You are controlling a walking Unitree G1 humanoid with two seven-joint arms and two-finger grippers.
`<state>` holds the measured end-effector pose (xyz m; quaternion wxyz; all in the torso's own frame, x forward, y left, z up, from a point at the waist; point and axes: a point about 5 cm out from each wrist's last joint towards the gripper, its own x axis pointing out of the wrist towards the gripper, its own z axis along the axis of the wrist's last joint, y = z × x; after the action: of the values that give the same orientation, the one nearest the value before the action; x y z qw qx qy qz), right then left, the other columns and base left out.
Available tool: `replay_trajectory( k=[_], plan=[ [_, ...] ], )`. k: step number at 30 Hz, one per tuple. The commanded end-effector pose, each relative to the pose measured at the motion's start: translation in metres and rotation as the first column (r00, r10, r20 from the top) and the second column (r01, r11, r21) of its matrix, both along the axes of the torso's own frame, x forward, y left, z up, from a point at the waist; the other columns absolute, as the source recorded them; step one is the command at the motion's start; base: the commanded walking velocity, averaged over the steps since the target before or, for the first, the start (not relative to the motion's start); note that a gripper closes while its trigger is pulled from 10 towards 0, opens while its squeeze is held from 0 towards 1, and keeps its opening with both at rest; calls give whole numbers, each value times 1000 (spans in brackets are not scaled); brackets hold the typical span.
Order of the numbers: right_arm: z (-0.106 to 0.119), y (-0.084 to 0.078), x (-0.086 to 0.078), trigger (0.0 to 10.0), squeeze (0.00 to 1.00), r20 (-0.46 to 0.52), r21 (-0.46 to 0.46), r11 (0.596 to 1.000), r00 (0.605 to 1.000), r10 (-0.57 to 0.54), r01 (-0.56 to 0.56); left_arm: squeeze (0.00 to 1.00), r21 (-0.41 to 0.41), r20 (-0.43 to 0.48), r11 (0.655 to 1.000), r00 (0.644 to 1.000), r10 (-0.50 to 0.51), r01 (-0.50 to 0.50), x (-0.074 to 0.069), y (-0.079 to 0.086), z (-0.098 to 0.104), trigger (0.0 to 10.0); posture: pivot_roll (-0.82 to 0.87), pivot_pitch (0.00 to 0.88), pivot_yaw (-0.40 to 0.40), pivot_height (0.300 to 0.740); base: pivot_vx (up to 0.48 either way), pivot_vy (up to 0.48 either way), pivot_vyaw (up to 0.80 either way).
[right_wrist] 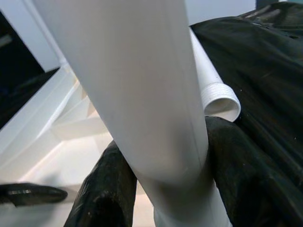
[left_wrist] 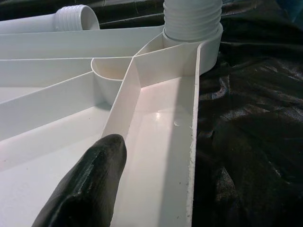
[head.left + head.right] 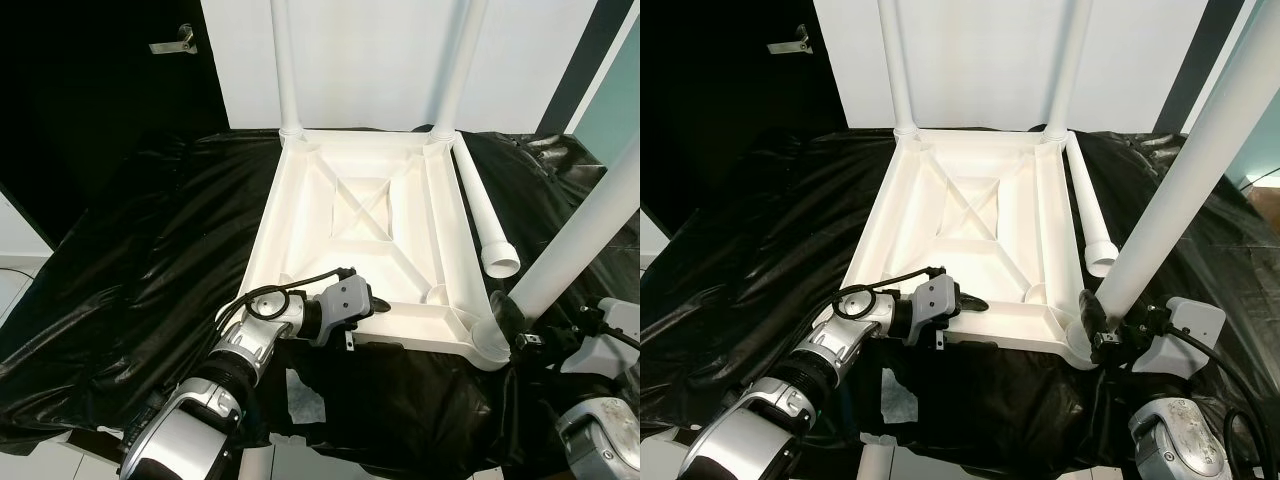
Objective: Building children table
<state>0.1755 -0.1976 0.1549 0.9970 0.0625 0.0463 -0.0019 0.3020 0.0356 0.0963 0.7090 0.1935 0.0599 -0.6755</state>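
Note:
The white table top [image 3: 355,215] lies upside down on a black sheet. Two white legs [image 3: 285,60] [image 3: 455,60] stand upright in its far corners. A third leg [image 3: 485,215] lies loose along its right side, threaded end [image 2: 75,19] toward me. My right gripper [image 1: 175,175] is shut on a fourth leg [image 3: 585,230] just above its threaded end. That leg leans to the right, and its threaded end [image 2: 191,19] sits in the near right corner socket [image 3: 490,345]. My left gripper [image 3: 378,303] rests on the table top's near rim, pointing toward that corner.
The black plastic sheet [image 3: 150,260] covers the whole work surface and is crumpled at its edges. A white wall stands close behind the table top, with a dark door and its handle [image 3: 170,42] at the far left. A scrap of white paper [image 3: 300,395] lies near my left arm.

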Motion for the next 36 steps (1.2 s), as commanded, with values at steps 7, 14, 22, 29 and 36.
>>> replay_trajectory(
  k=[7,14,22,29,36],
  plan=[
    [-63,19,-2,10000,0,-257,32,999,966,35,-28,0,96,-113,994,992,55,-44,-14,5,-35,10000,-269,62,58,740,0,0,0],
    [-71,16,4,10000,0,-227,-47,998,973,-54,44,0,92,-121,994,990,66,-55,-15,8,-36,10000,-240,78,56,740,0,0,0],
    [-67,19,15,10000,0,-35,-141,974,982,-185,178,0,93,-141,994,987,74,-61,-20,13,-40,10000,-206,109,69,740,0,0,0],
    [-68,23,30,10000,0,22,-134,951,960,-279,279,0,91,-140,994,987,76,-64,-20,13,-39,10000,-185,121,82,740,0,0,0],
    [-62,52,55,10000,0,93,-127,966,972,-215,226,0,91,-131,993,987,92,-81,-18,16,-36,10000,-147,118,88,740,0,0,0]
  ],
)
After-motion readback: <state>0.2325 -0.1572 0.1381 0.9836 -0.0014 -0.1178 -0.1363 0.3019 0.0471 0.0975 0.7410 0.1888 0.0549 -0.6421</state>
